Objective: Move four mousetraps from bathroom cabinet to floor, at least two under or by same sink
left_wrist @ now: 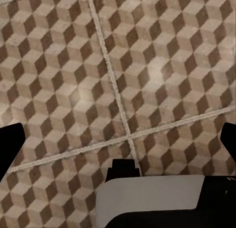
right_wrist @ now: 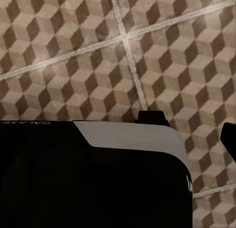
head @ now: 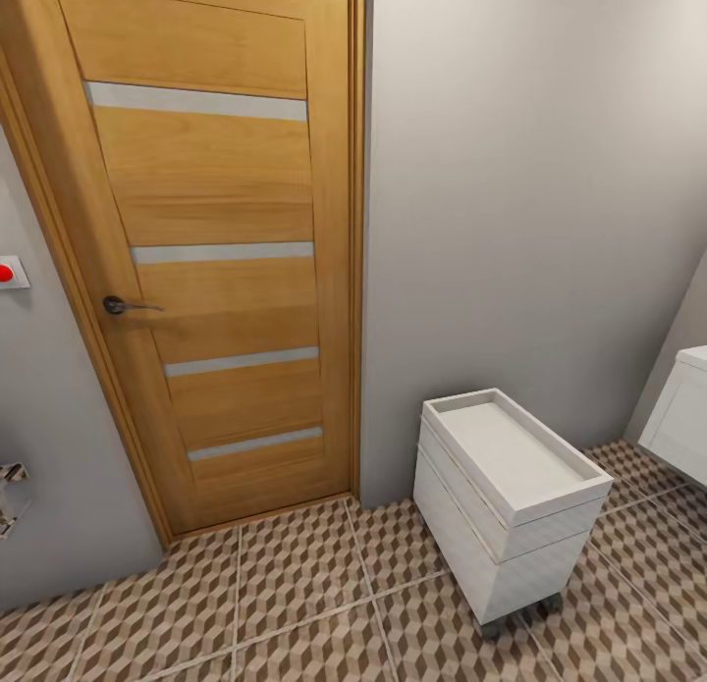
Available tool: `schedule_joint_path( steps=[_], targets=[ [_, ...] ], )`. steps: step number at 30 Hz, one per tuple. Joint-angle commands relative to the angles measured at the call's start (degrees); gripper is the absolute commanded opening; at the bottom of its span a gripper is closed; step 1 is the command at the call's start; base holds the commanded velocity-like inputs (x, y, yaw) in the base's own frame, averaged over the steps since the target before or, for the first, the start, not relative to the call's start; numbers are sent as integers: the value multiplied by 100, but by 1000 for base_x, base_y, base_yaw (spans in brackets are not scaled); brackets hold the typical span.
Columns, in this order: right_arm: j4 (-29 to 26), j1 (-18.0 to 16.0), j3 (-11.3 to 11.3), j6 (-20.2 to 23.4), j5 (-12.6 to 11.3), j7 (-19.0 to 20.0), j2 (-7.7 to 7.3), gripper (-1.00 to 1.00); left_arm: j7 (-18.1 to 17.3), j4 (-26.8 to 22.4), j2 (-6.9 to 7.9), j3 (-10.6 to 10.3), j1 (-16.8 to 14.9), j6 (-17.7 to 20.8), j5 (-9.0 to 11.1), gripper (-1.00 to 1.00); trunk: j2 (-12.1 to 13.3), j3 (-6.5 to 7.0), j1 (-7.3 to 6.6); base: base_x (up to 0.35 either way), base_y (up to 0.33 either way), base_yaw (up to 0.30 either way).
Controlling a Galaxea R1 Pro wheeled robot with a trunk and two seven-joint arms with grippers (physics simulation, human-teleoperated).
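Bathroom corner with a closed door

An orange-brown wooden door [head: 211,260] stands left; a small white wheeled drawer unit [head: 506,500] sits right against the grey wall [head: 530,191].

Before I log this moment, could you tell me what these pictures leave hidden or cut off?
- White vanity, head view: cut off by the right edge; basin and tap hidden.
- Object on the wall, head view: cropped by the left edge; unidentifiable.
- Left claw, left wrist view: only dark finger parts at the edges over the bathroom floor.
- Right claw, right wrist view: the robot's dark body covers most of it.
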Motion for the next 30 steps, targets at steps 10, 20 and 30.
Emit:
schedule_joint_path(
  steps=[10,20,30],
  targets=[
    [-32,-2,21,12,26,-4,7,100,-29,106,-3,-18,0,-28,18,100,-3,-5,0,0,0,0],
    [17,-2,35,-12,42,-13,-2,100,-39,342,17,-16,1,-27,22,100,-3,-5,0,0,0,0],
    [85,-2,32,26,10,-5,17,100,-26,1487,-132,-85,1,2,-22,100,-3,-5,0,0,0,0]
  ],
)
